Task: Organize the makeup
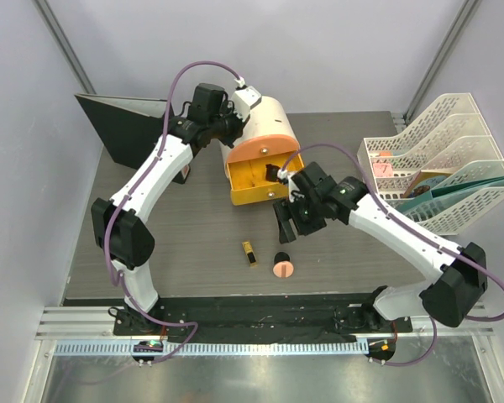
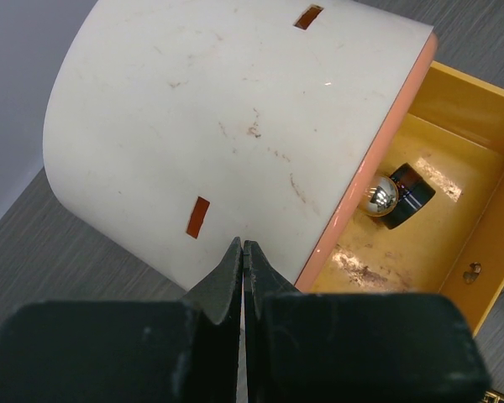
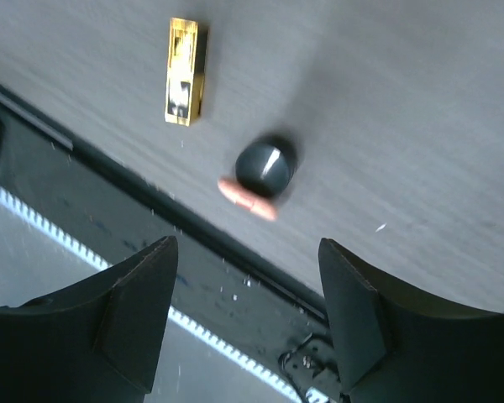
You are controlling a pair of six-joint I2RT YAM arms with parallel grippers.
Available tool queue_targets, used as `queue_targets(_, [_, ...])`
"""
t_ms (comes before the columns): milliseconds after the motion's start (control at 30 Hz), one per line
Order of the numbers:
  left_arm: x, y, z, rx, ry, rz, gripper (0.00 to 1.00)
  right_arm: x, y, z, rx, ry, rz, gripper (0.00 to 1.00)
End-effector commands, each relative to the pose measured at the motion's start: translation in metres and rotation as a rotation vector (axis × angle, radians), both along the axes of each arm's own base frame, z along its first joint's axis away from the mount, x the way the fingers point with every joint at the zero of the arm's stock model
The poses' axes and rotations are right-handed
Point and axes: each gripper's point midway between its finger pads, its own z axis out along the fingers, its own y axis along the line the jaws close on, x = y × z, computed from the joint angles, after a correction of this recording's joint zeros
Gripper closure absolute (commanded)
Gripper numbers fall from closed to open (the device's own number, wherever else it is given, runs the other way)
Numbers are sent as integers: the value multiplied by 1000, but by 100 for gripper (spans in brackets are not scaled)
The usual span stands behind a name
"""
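Observation:
A black-gold lipstick (image 1: 249,253) (image 3: 185,71) lies on the table in front of the box. Next to it is a round pink compact with a black top (image 1: 283,266) (image 3: 265,170). A small black jar (image 2: 401,196) (image 1: 273,174) sits in the open yellow drawer (image 1: 250,186) (image 2: 454,252) of the cream-and-orange box (image 1: 265,126) (image 2: 227,126). My left gripper (image 1: 233,128) (image 2: 242,245) is shut and empty, its tips at the box's cream shell. My right gripper (image 1: 284,225) (image 3: 248,252) hangs open and empty above the table, between the drawer and the compact.
A white file rack (image 1: 441,164) with papers and a teal folder stands at the right. A black board (image 1: 122,126) leans at the back left. The black strip of the table's front edge (image 3: 109,193) runs just below the compact.

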Motion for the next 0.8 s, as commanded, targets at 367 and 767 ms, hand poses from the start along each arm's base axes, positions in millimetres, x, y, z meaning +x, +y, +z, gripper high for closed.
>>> queue_targets(367, [-8, 7, 0, 18, 28, 7, 100, -39, 19, -67, -124, 126, 157, 38])
queue_targets(767, [-8, 5, 3, 9, 24, -3, 100, -42, 28, -120, -277, 148, 147, 56])
